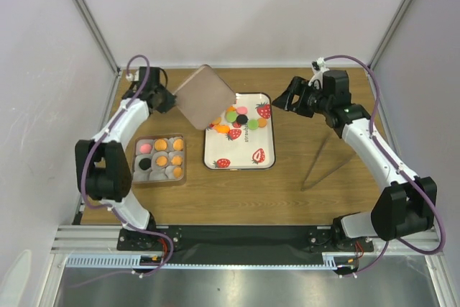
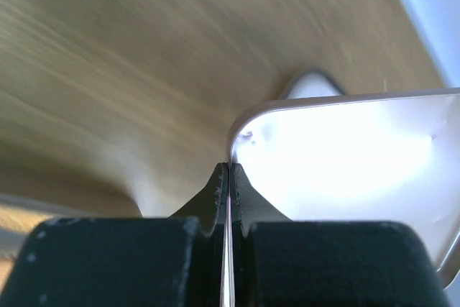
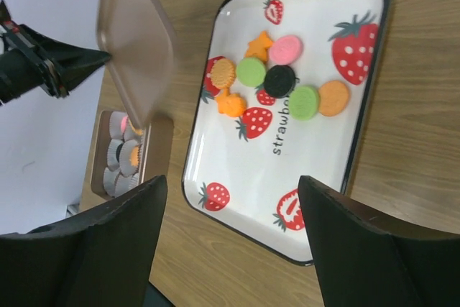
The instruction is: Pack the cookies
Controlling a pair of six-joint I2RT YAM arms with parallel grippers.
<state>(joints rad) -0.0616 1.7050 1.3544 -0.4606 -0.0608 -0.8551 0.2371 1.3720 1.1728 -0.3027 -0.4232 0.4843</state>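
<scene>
8 cookies (image 3: 280,80) crowd the tray (image 3: 237,159); right gripper (image 3: 230,188) hangs open beside it, left gripper (image 2: 228,177) pinches the lid (image 2: 345,156); an outer cookie looks easiest.

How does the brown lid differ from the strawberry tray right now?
The brown lid is plain, tilted up off the table, pinched in the left gripper; the strawberry tray is white with printed berries, lies flat, and carries loose cookies. Both are rounded rectangles.
</scene>
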